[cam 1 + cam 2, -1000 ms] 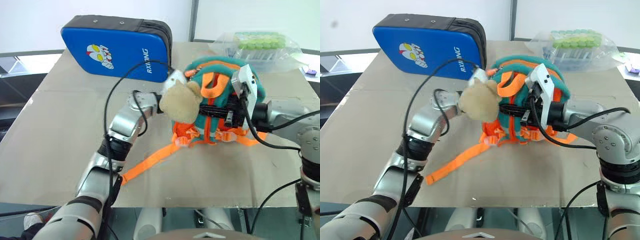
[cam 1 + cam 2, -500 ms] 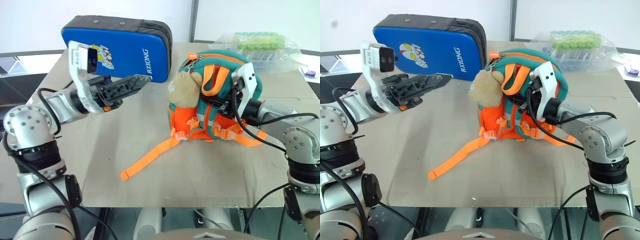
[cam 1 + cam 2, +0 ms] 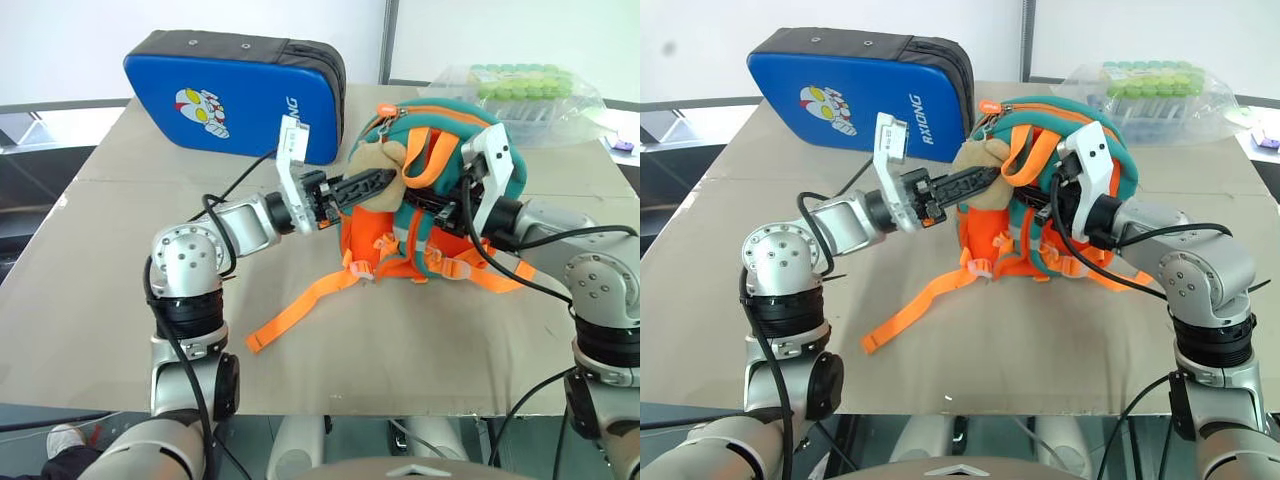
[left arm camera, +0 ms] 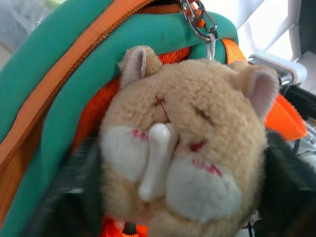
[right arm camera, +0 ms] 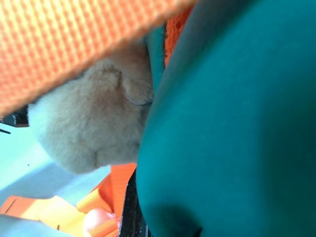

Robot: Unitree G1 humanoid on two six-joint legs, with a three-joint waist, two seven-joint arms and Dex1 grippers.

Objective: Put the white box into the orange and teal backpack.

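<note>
Left eye view: The orange and teal backpack [image 3: 425, 190] stands upright near the middle of the table [image 3: 120, 300], one orange strap [image 3: 300, 315] trailing toward the near edge. The left gripper [image 3: 385, 181] reaches in level from the left, its tips at the plush charm [image 3: 378, 185] on the backpack's front. The right gripper [image 3: 425, 205] is buried against the backpack's right side under the shoulder straps; its fingers are hidden here, but it reads as pressed together, seemingly on backpack material. Behind stand the blue padded case [image 3: 235, 95] and, well apart to the right, the clear bag of green items [image 3: 520, 90].

Right eye view: Same layout. The zipper along the backpack's top appears closed. Judgement: the task is at a late stage; the backpack is being steadied and the charm cleared or gripped, while only finishing closing the zipper remains.

Left wrist view: The charm sits between the two blurred dark fingers [image 4: 74, 182], which stand spread on either side of it. Whether they press it cannot be told.

Right wrist view: Teal fabric [image 5: 232, 123], an orange strap and the charm's back crowd the lens. The white box cannot be located, so whether it is already inside is unknown.
</note>
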